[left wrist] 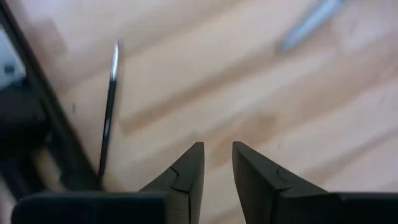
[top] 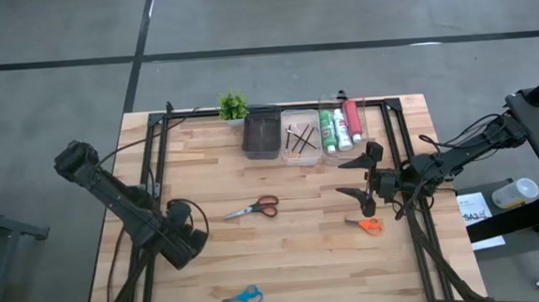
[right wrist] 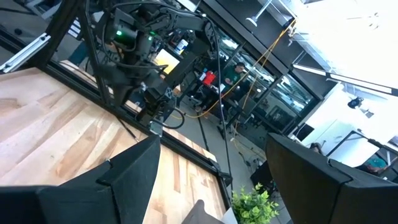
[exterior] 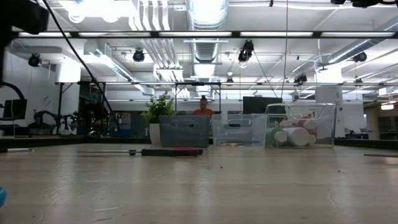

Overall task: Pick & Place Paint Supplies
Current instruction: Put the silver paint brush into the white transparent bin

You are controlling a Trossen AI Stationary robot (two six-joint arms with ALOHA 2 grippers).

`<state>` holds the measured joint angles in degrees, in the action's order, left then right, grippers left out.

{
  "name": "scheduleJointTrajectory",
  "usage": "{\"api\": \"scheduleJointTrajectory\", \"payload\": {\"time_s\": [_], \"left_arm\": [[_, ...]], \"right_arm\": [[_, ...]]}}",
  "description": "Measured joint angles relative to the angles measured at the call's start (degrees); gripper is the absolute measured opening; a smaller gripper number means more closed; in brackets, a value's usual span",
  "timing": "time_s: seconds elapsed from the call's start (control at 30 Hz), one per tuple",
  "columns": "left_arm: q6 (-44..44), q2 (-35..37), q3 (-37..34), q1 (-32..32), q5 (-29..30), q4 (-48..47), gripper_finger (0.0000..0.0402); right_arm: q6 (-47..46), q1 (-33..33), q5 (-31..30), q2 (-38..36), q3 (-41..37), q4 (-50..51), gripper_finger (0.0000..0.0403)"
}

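Note:
My left gripper (top: 189, 238) (left wrist: 217, 165) points down over bare wood at the table's left, its fingers a little apart with nothing between them. A thin dark brush (left wrist: 110, 106) lies flat on the wood beside it. Red-handled scissors (top: 254, 208) (exterior: 165, 151) lie at mid-table, orange ones (top: 369, 224) to the right, blue ones (top: 244, 296) near the front edge. My right gripper (top: 365, 173) (right wrist: 217, 180) hovers level and wide open, above and beyond the orange scissors. Paint tubes (top: 340, 126) and brushes (top: 300, 140) lie in clear bins at the back.
A dark bin (top: 261, 135) stands left of the clear bins, with a small potted plant (top: 233, 106) behind it. Black frame rails (top: 154, 167) run along both sides of the table. Bare wood lies between the scissors. A person (exterior: 203, 107) shows far behind the table.

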<state>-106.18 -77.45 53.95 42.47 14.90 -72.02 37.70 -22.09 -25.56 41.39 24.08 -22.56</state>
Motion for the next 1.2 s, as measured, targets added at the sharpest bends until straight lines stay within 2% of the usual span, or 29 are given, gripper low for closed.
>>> {"api": "scheduleJointTrajectory", "payload": {"time_s": [0.1,0.27,0.4,0.47,0.6,0.73,0.83,0.9,1.0,1.2], "left_arm": [[-1.04,0.0,-0.58,-1.9,5.14,0.23,0.0093],[0.27,0.0,-1.06,-4.67,6.92,0.97,0.0093],[4.53,0.0,-1.07,-4.8,12.48,1.49,0.0093],[3.95,0.0,-1.07,-4.8,12.2,1.76,0.0093],[4.59,0.0,-1.07,-7.62,6.49,1.55,0.0093],[12.25,-0.35,-1.07,-15.63,-6.39,1.01,0.0093],[12.23,-1.21,-1.69,-21.93,-15.18,-2.81,0.0093],[10.54,-1.71,-2.98,-24.66,-16.64,-5.72,0.0093],[7.17,-2.66,-6.17,-25.36,-16.75,-6.41,0.0093],[7.33,-3.5,-12.45,-25.36,-16.66,-0.4,0.0093]], "right_arm": [[0.21,0.0,0.0,0.02,0.0,0.01,0.0288],[0.21,-0.01,0.0,0.0,0.01,0.0,0.0288],[-0.03,-0.02,0.0,0.0,0.0,-0.01,0.0288],[0.07,-0.02,0.0,0.0,0.02,0.01,0.0288],[-0.02,-0.02,0.0,0.0,0.01,0.01,0.0288],[0.23,0.0,0.0,0.0,0.0,0.01,0.0288],[-0.05,0.0,0.0,0.0,0.02,-0.01,0.0288],[0.07,-0.01,0.0,0.01,0.02,0.01,0.0288],[0.16,-0.01,0.0,0.01,0.01,0.01,0.0288],[0.2,-0.02,0.0,0.01,0.01,0.01,0.0288]]}}
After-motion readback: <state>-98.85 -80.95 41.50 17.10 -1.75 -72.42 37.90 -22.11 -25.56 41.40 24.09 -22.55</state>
